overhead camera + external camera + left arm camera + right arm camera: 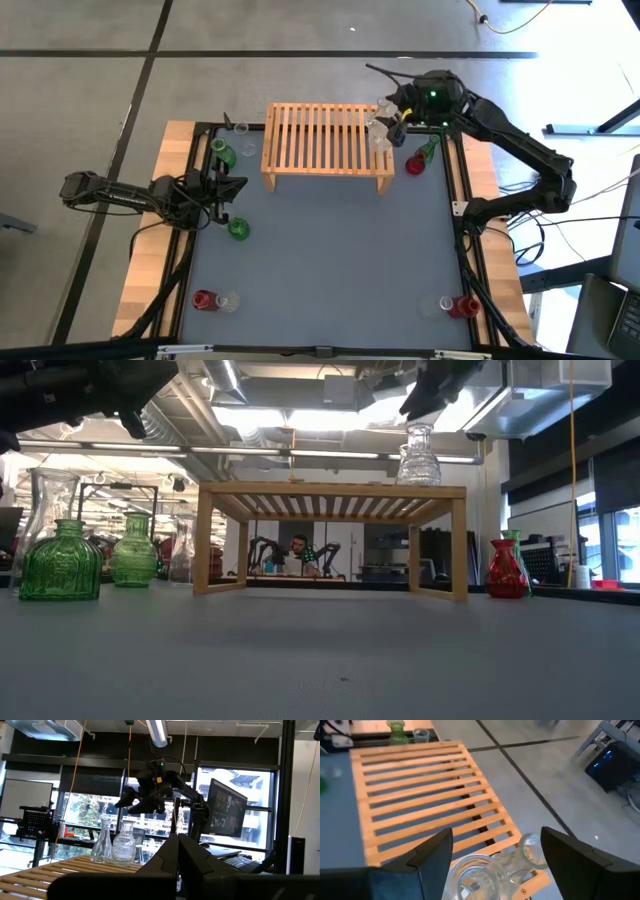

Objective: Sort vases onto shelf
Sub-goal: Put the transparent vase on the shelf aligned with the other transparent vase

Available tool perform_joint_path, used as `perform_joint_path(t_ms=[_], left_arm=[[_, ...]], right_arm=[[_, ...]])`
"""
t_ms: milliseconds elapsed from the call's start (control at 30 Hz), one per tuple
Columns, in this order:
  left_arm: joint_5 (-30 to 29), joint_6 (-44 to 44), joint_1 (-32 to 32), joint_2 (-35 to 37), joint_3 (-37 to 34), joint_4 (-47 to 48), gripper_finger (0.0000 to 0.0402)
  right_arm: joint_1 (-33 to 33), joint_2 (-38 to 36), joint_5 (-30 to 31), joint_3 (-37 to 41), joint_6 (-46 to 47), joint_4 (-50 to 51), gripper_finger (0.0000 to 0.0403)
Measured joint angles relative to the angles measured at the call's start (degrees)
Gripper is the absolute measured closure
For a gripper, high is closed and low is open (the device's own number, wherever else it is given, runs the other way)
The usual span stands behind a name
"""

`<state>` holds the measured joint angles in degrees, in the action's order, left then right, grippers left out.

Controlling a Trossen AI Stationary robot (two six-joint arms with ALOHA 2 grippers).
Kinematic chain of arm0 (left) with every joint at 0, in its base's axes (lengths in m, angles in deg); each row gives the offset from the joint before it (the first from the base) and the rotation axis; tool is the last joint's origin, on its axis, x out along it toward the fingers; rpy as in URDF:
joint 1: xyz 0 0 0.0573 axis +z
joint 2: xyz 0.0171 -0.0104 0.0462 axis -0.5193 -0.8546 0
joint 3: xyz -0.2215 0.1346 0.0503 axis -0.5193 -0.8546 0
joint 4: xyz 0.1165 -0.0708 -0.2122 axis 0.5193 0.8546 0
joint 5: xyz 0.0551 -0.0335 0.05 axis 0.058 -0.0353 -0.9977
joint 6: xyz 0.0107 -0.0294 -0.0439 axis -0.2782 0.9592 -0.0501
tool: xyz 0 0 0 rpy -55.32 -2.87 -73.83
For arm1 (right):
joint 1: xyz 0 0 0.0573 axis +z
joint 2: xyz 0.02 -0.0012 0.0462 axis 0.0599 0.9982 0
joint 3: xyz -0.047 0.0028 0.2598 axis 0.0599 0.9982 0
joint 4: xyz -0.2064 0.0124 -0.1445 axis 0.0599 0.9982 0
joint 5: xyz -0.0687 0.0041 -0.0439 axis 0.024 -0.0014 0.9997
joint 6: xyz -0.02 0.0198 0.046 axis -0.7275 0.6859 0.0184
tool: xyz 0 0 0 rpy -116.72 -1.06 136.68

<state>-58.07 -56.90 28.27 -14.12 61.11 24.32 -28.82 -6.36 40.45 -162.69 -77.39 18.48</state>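
The shelf [328, 145], a light-wood slatted rack, stands at the table's far middle. Two clear vases [475, 875] [530, 847] stand upright by their bases on its right end; the low view shows one [418, 457]. My right gripper [495, 850] hangs open just above them, a finger out to each side, touching neither. In the left wrist view it [131, 805] is clear of the vase tops [122, 845]. My left gripper [180, 855] is shut on nothing, over the table's left side [235, 185].
Green vases [224, 155] [238, 229] and a clear one [243, 130] stand left of the shelf. To its right are a red [415, 165] and a green [430, 148] vase. Red and clear pairs stand near the front corners [204, 299] [465, 306]. The table's middle [330, 250] is bare.
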Motion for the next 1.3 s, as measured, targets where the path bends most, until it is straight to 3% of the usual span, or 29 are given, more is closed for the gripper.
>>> perform_joint_path(t_ms=[333,933,1300], left_arm=[[0.0,-0.02,0.01,0.0,0.0,0.0,0.0399],[0.0,-0.02,-0.01,0.0,0.0,-0.01,0.0399],[0.0,-0.04,0.01,-0.01,0.0,-0.01,0.0399]], right_arm=[[2.54,-3.49,-8.82,-3.58,7.32,12.14,0.0117],[21.67,-14.45,-2.01,10.62,18.03,11.82,0.0117],[25.13,-15.13,-0.69,23.34,18.0,0.98,0.0117]])
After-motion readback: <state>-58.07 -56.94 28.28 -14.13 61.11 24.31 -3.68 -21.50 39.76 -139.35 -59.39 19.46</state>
